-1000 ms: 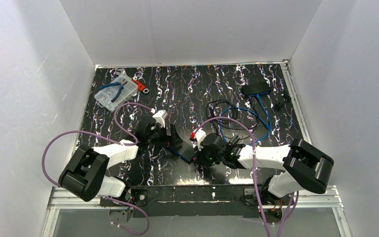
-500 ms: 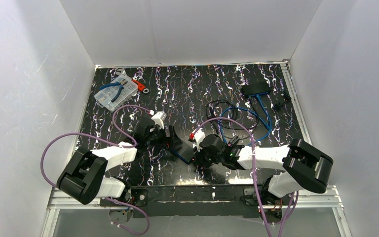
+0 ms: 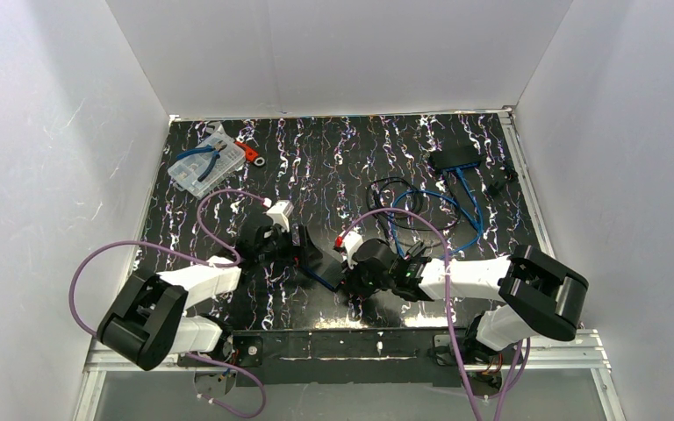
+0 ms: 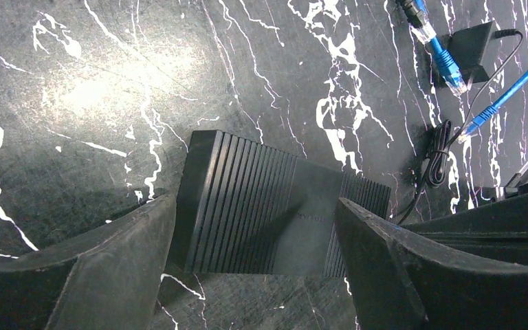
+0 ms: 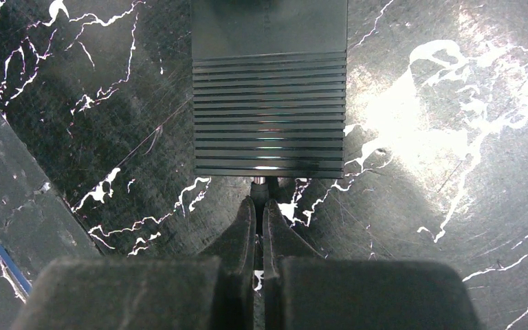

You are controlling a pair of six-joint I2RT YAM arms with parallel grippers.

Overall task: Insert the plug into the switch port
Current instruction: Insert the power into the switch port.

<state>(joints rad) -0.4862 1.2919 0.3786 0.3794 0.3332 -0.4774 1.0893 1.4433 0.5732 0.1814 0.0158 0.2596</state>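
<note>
The switch (image 3: 320, 267) is a small black ribbed box lying on the black marbled table between my two grippers. In the left wrist view the switch (image 4: 247, 185) lies under and between the fingers of my left gripper (image 4: 256, 203), which stands wide open astride its near end. I cannot tell if the fingers touch it. My right gripper (image 5: 262, 203) is shut on a thin black plug (image 5: 264, 184). The plug's metal tip meets the near side of the switch (image 5: 268, 103). In the top view the left gripper (image 3: 303, 250) and right gripper (image 3: 344, 279) flank the box.
A second black switch (image 3: 455, 158) with blue cables (image 3: 421, 210) plugged in sits at the back right. A clear parts box with pliers (image 3: 200, 167) and a red tool (image 3: 247, 151) lie back left. A black adapter (image 4: 471, 45) rests near loose blue connectors (image 4: 443, 58).
Both grippers and the switch between them have shifted slightly left. The right gripper has stayed shut on the plug. The left jaws have narrowed a little.
</note>
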